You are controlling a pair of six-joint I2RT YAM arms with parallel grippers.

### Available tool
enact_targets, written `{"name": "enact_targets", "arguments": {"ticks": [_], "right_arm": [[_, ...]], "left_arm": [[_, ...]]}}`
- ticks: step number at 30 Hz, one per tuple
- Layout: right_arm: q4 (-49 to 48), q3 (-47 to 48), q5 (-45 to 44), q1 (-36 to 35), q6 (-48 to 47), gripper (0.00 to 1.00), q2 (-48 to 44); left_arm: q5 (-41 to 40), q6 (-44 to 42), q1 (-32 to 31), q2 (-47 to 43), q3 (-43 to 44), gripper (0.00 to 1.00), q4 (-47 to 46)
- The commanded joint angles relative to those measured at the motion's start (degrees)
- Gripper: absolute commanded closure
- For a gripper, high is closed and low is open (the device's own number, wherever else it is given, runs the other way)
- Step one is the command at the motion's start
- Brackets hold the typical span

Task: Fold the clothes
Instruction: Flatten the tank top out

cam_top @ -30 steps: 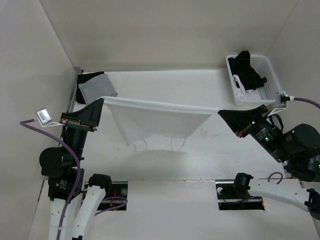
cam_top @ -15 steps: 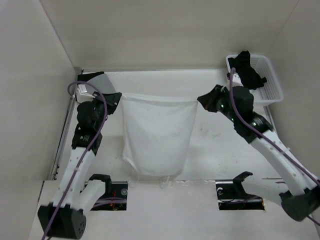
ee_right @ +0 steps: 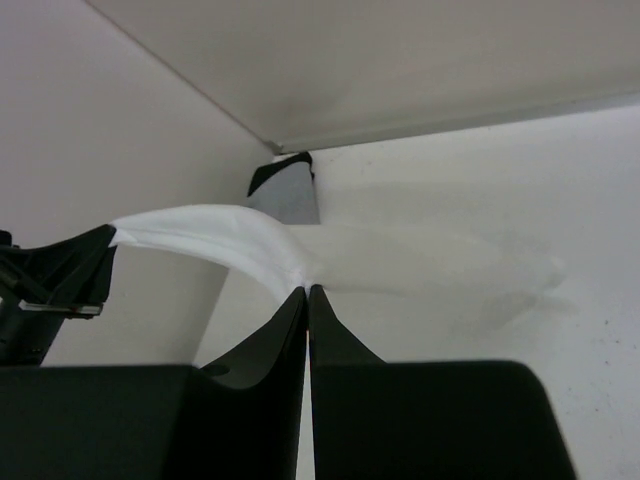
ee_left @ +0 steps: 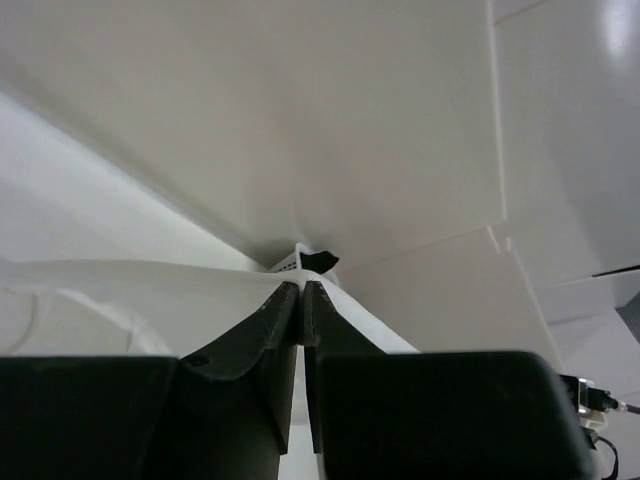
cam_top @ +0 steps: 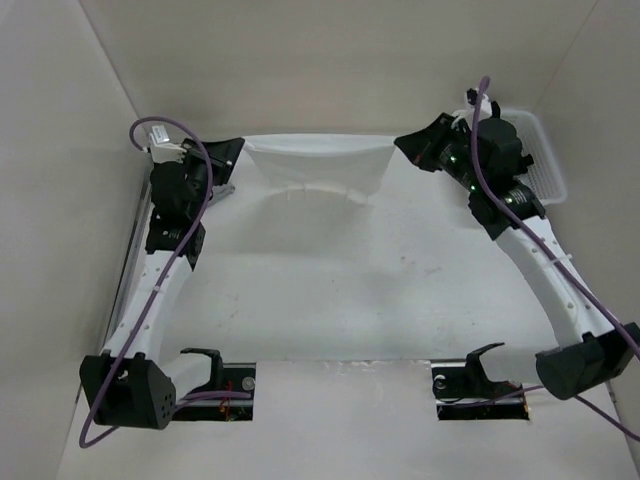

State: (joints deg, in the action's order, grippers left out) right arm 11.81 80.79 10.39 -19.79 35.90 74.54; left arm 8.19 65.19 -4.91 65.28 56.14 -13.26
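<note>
Half a second ago the top (cam_top: 315, 165) hung as a long sheet over the middle of the desk (cam_top: 330, 290), its hem close to the near edge. Now it shows only as a short white band at the far edge, just in front of the back wall (cam_top: 320, 70), pulled sideways between the two arms and sagging a little in the middle. Both arms have stretched out much farther from their bases. Whether the lower edge of the top touches the desk I cannot tell.

The left fingers (cam_top: 232, 153) are clenched on the top's left end, and the right fingers (cam_top: 408, 146) are clenched on its right end. Each wrist view shows the fabric pinched in the narrow slit between the tips: the left (ee_left: 265, 330) with the cloth (ee_left: 180, 280) running off to its left, the right (ee_right: 285, 330) with the cloth (ee_right: 230, 245) rising toward the other arm.

The right arm lies across the white basket (cam_top: 548, 165) in the far right corner and covers most of it. The left arm hides the far left corner from above; the right wrist view shows a grey cloth (ee_right: 292, 200) there with something black (ee_right: 280, 172) behind it.
</note>
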Motion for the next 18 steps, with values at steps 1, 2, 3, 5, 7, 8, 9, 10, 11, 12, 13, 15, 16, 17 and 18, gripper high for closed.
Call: {"name": "enact_targets", "arguments": {"ticks": [1, 2, 3, 5, 7, 8, 9, 10, 11, 12, 13, 15, 16, 17, 18], "right_arm": [[-2.41, -2.99, 0.86, 0.06, -0.13, 0.94, -4.05], [-3.02, -5.45, 0.68, 0.24, 0.13, 0.94, -5.10], [-4.16, -8.52, 0.51, 0.24, 0.57, 0.94, -6.24], [-6.79, -15.28, 0.33, 0.32, 1.97, 0.94, -9.23], [-8.90, -22.57, 0.33, 0.50, 3.21, 0.94, -12.30], [-9.87, -26.61, 0.16, 0.24, 3.73, 0.94, -13.88], [-11.01, -30.92, -0.19, 0.24, 4.26, 0.94, -15.38], [-12.15, -35.14, -0.63, -0.02, 4.79, 0.94, -16.70], [-13.21, -39.27, -0.90, -0.64, 5.49, 0.94, -17.76], [-14.35, -43.22, -1.16, -1.60, 6.37, 0.94, -18.55], [-15.67, -47.18, -1.60, -2.74, 7.25, 0.94, -19.34], [-17.17, -52.64, -2.91, -5.28, 8.13, 0.94, -20.66], [-17.17, -54.93, -3.97, -7.13, 8.48, 0.95, -21.62], [-16.57, -56.87, -5.28, -8.97, 9.09, 0.95, -22.94], [-15.43, -58.37, -6.60, -11.25, 10.23, 0.95, -24.69]], "left_arm": [[0.60, 0.29, 0.29, -3.48, -1.37, 0.95, -3.97], [0.60, 0.46, 0.38, -3.84, -3.21, 0.94, -3.97], [0.60, 0.47, 0.03, -4.19, -5.23, 0.94, -4.14], [0.43, 0.29, -0.32, -5.33, -10.23, 0.94, -5.46], [0.51, 0.12, -0.58, -6.82, -15.94, 0.94, -6.78], [0.60, -0.06, -0.50, -7.70, -18.84, 0.94, -7.30], [0.86, -0.67, -0.50, -8.49, -21.83, 0.94, -7.83], [1.04, -1.29, -0.67, -9.46, -24.99, 0.94, -8.10], [1.22, -1.81, -0.85, -10.60, -27.98, 0.94, -7.93], [1.39, -2.43, -0.85, -12.09, -31.23, 0.94, -7.84], [1.57, -3.22, -0.85, -14.02, -34.49, 0.94, -7.40], [1.57, -4.45, -0.24, -19.28, -40.64, 0.94, -4.95], [1.57, -5.15, -0.06, -21.75, -42.67, 0.94, -3.28], [1.66, -5.94, 0.03, -24.90, -44.95, 0.94, -0.92], [1.75, -6.30, -0.23, -28.41, -46.80, 0.94, 2.06]]}}
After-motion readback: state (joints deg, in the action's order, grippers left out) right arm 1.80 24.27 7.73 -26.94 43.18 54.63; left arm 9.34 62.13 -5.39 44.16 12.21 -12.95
